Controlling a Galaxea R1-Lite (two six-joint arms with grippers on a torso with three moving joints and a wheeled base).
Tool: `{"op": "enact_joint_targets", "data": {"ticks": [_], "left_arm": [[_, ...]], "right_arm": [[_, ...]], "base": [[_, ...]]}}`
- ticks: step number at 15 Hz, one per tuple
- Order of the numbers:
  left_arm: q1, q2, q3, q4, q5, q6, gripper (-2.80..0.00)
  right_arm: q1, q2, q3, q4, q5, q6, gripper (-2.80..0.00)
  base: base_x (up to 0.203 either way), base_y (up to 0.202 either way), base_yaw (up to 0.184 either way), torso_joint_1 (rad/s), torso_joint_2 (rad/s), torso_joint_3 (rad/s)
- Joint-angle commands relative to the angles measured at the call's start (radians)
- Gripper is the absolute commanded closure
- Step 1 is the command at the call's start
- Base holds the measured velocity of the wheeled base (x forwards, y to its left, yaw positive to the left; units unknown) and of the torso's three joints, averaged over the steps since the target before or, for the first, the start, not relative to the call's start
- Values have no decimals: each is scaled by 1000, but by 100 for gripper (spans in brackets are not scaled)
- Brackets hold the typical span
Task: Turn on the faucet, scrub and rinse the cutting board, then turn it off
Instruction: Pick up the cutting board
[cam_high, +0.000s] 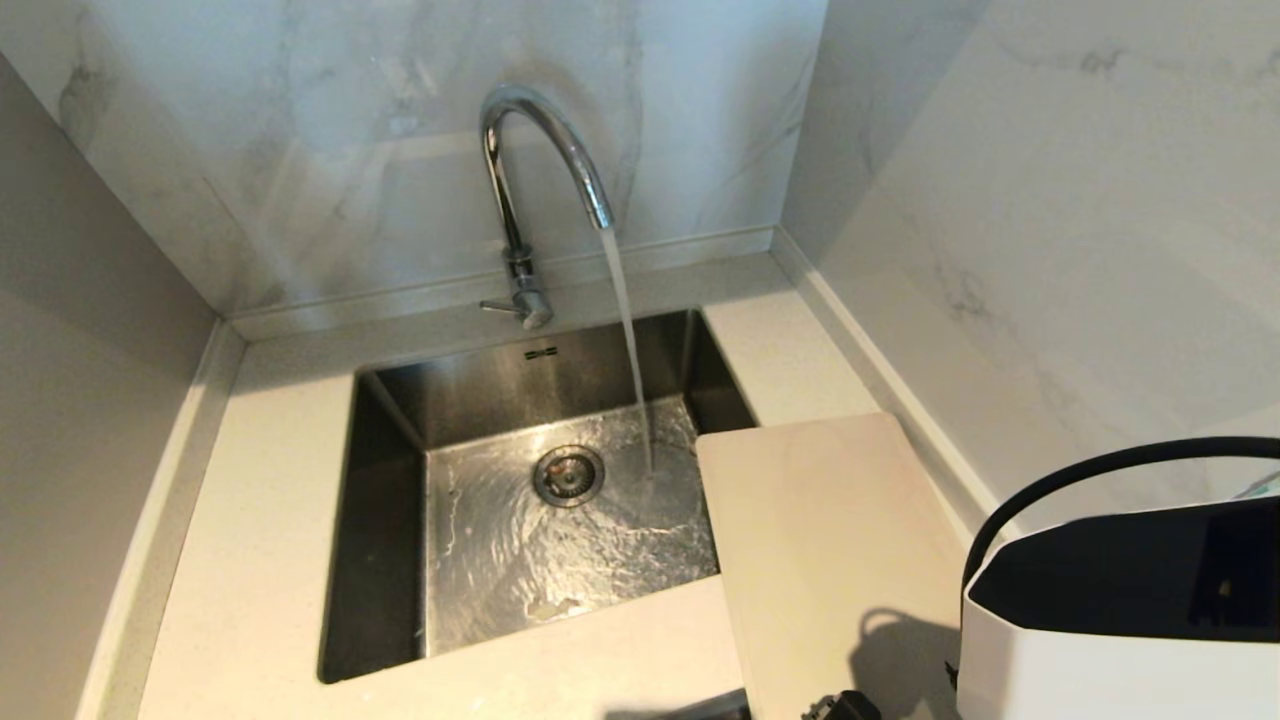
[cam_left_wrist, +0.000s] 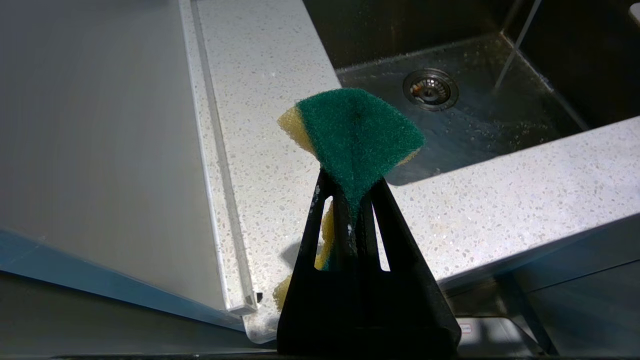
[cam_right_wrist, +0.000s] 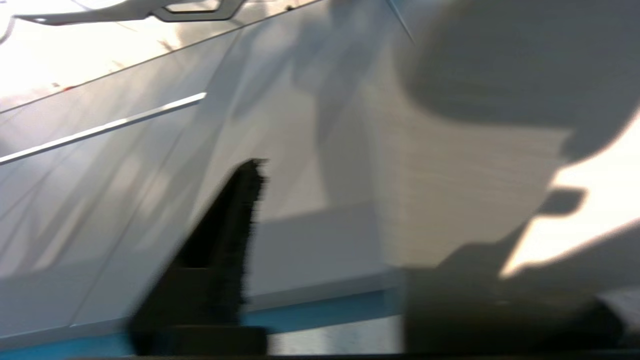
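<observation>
faucet (cam_high: 520, 180) behind sink (cam_high: 385, 420) | cutting board (cam_high: 830, 560) right of sink — on counter (cam_high: 270, 520), edge overhanging basin

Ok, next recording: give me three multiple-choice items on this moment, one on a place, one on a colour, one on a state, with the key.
1. Where does the cutting board lie?
A. flat on the sink floor
B. on the counter right of the sink, one edge jutting over the basin
C. leaning on the back wall

2. What colours is the sponge in the left claw?
A. green and yellow
B. pink and white
C. all blue

3. What is the state of the faucet?
A. off and dry
B. dripping only
C. running in a steady stream

Key: 1 B, the head view shows the board on the counter with its left edge past the sink rim. 2 A, the left wrist view shows a green scouring face over yellow foam. 3 C, a stream falls from the spout to the wet sink floor.
</observation>
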Motion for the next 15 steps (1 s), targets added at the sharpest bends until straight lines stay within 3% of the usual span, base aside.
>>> {"op": "enact_joint_targets", "data": {"ticks": [1,15], "left_arm": [[0,0,0,0,0,0,0],[0,0,0,0,0,0,0]], "right_arm": [[1,5,0,-2,-3,-5,0],[1,-43,0,-1,-3,-15,0]], "base": [[0,0,0,0,0,0],[0,0,0,0,0,0]]}}
